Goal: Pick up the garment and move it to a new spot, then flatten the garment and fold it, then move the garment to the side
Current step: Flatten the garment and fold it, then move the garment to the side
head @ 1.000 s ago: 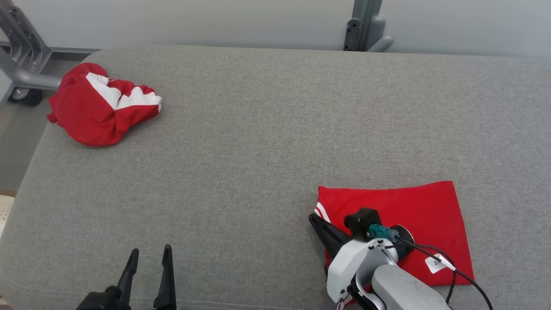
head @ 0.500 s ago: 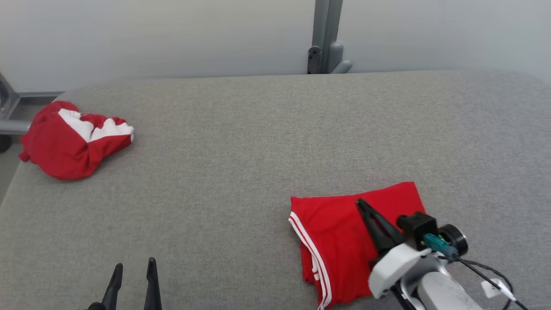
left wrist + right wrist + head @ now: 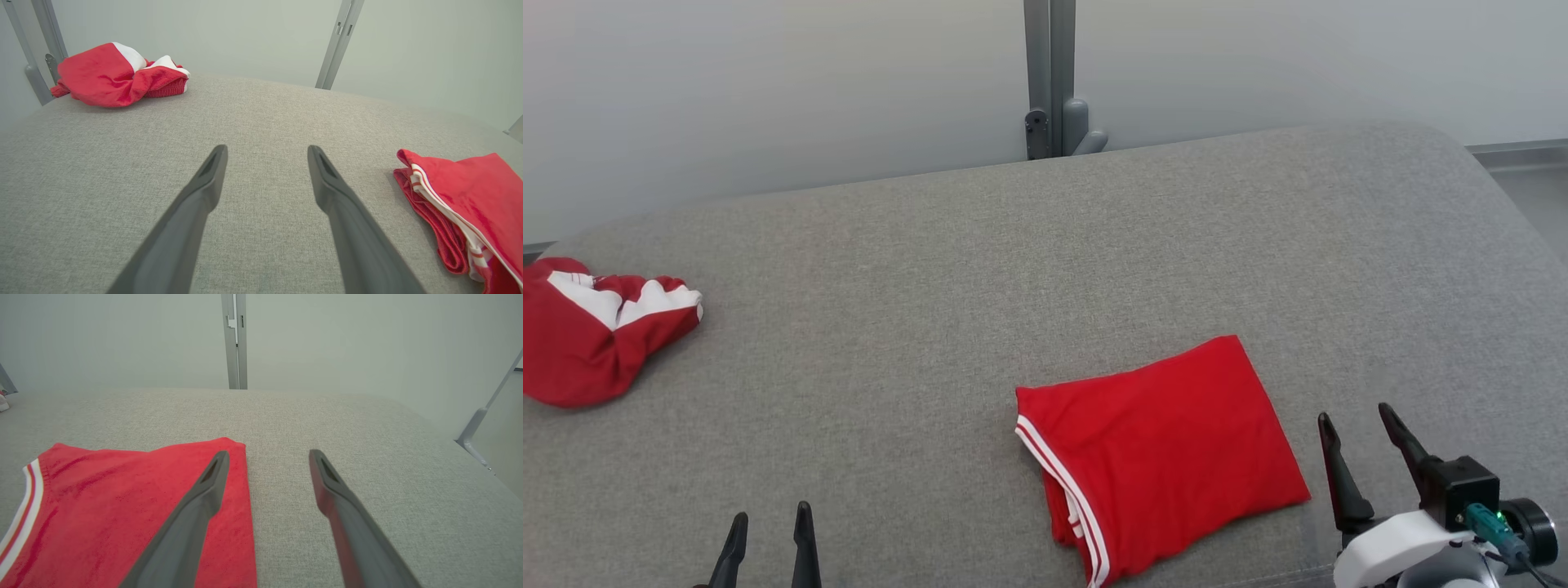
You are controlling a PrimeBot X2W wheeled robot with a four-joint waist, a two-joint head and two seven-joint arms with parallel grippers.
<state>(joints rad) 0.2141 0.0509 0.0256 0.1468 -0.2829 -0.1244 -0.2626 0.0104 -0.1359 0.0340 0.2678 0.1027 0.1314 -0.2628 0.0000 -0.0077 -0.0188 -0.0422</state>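
A folded red garment (image 3: 1164, 449) with white stripes along one edge lies flat on the grey padded surface (image 3: 980, 269), right of centre near the front. It also lies at the right of the left wrist view as the folded garment (image 3: 470, 208) and at the lower left of the right wrist view (image 3: 122, 514). My right gripper (image 3: 1357, 425) stands open just right of it, empty; its left finger (image 3: 196, 510) hangs over the cloth's right edge. At the lower left my left gripper (image 3: 768, 523) is open and empty.
A second red and white garment (image 3: 588, 335) lies crumpled at the far left edge, also the crumpled garment (image 3: 114, 73) in the left wrist view. A grey metal post (image 3: 1049, 82) stands behind the surface against a pale wall. The surface's right edge curves away.
My right gripper has opened, let go of the folded garment and drawn back to its right side. The head camera has swung right, shifting everything leftward in view.
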